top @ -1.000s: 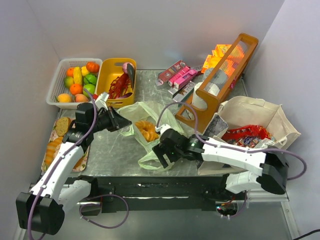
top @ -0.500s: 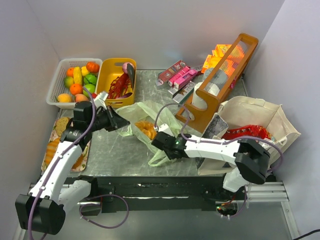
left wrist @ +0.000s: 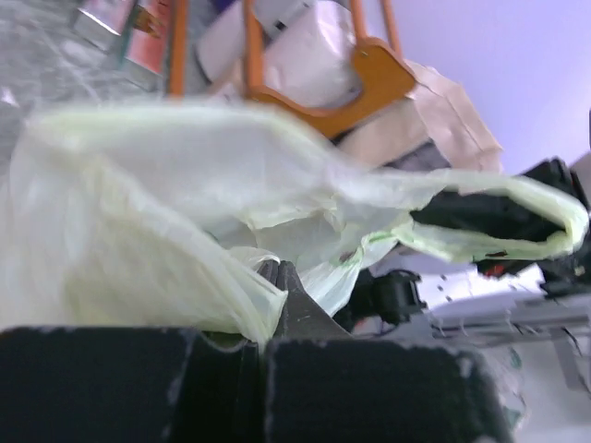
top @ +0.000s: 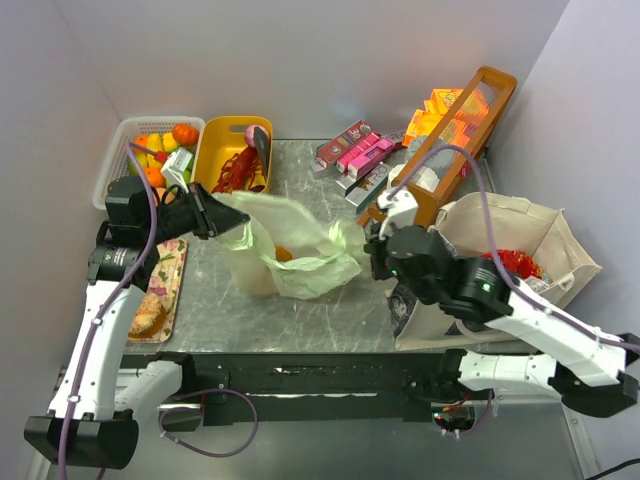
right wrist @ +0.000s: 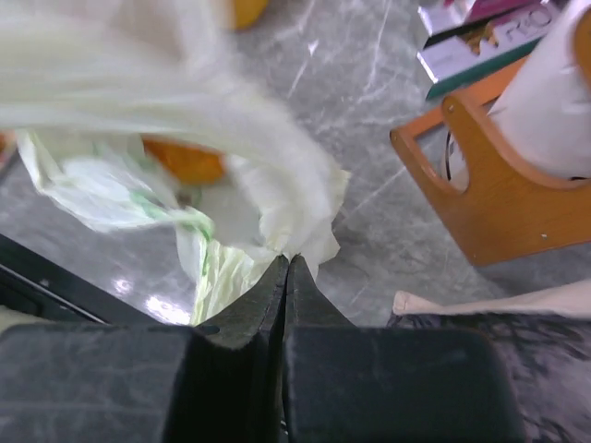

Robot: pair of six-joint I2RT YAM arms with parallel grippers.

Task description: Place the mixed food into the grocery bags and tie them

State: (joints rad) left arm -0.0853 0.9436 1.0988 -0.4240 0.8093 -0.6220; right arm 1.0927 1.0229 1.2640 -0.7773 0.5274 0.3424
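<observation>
The pale green plastic grocery bag [top: 300,250] hangs stretched between my two grippers above the table. My left gripper [top: 217,213] is shut on its left handle, and in the left wrist view the film [left wrist: 166,185] bunches at the left gripper [left wrist: 277,272]. My right gripper [top: 370,241] is shut on the right handle; in the right wrist view the plastic [right wrist: 295,198] is pinched at the right gripper [right wrist: 288,263]. An orange-brown croissant [top: 283,254] [right wrist: 183,161] shows through the bag. The beige canvas tote [top: 520,220] stands at the right with red snack packets [top: 505,262] inside.
A white basket [top: 150,121] of toy fruit and a yellow basket [top: 205,150] holding a red lobster [top: 238,172] sit at the back left. A tall wooden crate [top: 470,120] and pink boxes [top: 360,152] stand behind the bag. A tray [top: 165,290] with bread lies at the left.
The right gripper shut on the bag's handle and rose to the right. The left gripper lifted up. The bag left the table and now hangs taut between them.
</observation>
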